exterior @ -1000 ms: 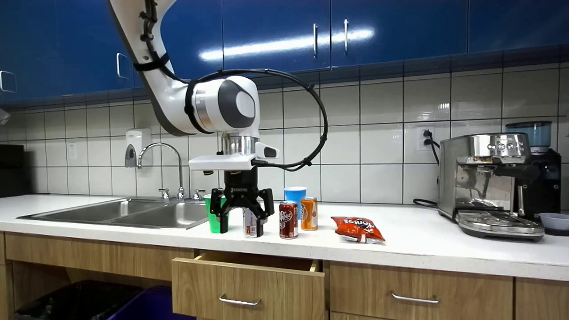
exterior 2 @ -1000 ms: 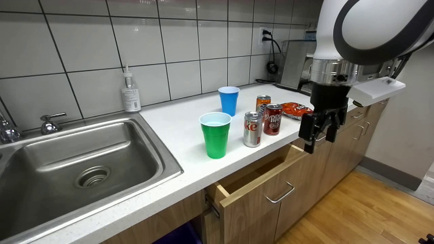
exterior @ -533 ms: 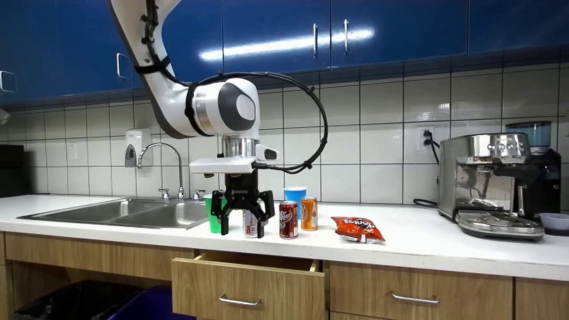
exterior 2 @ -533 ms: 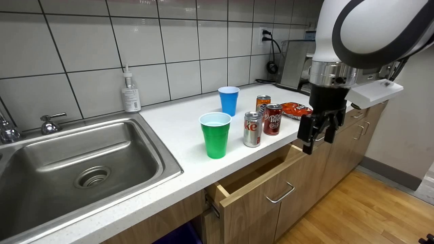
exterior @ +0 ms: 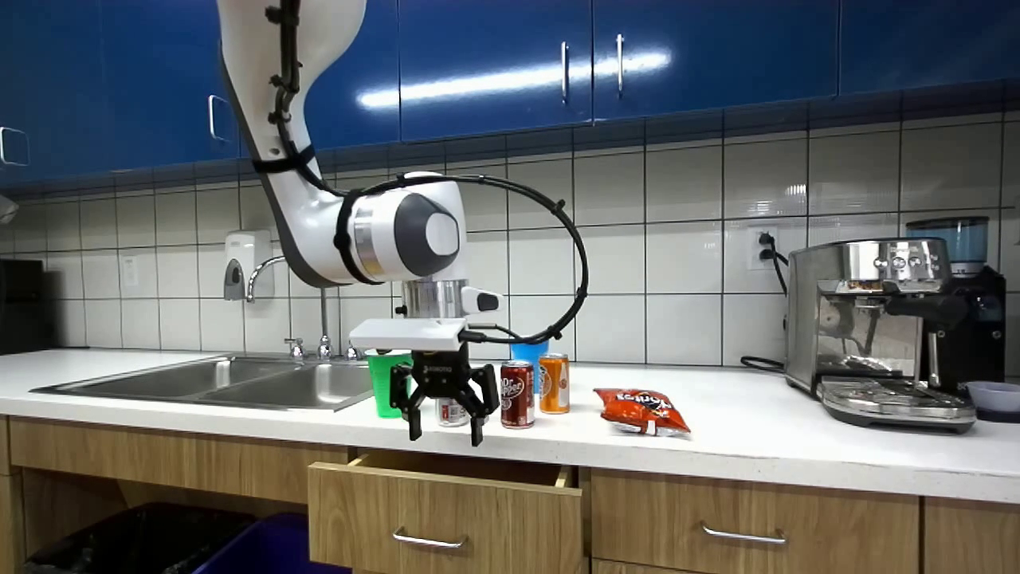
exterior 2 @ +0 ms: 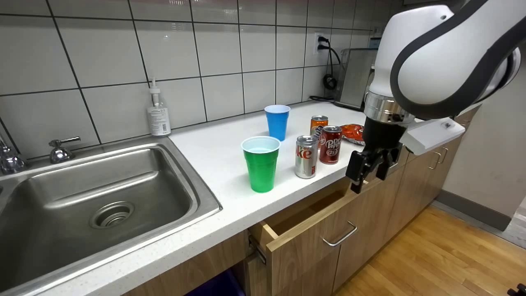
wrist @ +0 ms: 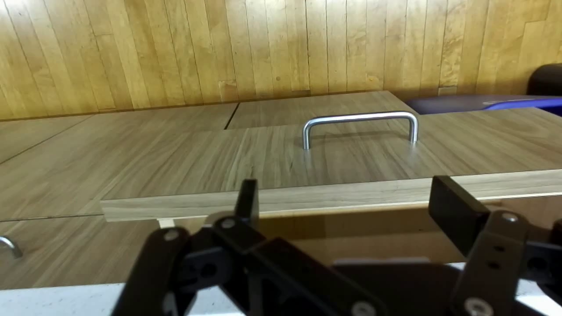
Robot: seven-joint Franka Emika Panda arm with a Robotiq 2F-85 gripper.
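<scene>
- From where I'm standing, the jaws are hanging wide apart and holding nothing; their black, jointed fingers [exterior: 476,430] are pointing down, one to the left and one to the right.
- Below them, the brown, wood-grain, box-shaped drawer [exterior: 445,510] is jutting out from under the white, speckled tabletop [exterior: 749,418]; its silver, U-shaped metal handle [wrist: 360,117] is showing beyond the fingers in the wrist view, apart from them.
- I'm judging this to be a positioning step over the drawer, with no grip taken.
- Any next move is, to my mind, calling for a careful check of height above the drawer's flat wooden front panel [wrist: 246,166]; how much gap is separating it from the fingers, I'm not able to tell.
- The white, cable-wrapped robot arm [exterior: 319,239] is slanting down from the upper left in an exterior view, bending at its round wrist joint [exterior: 426,233], then running roughly upright to the jaws.
- On the tabletop, a silver, cylindrical metal can [exterior 2: 306,158] is standing on the far side of the jaws, with a dark red, cylindrical can [exterior 2: 331,146] just to its right.
- A green, tapered plastic cup [exterior 2: 261,168] is standing to the left of both.
</scene>
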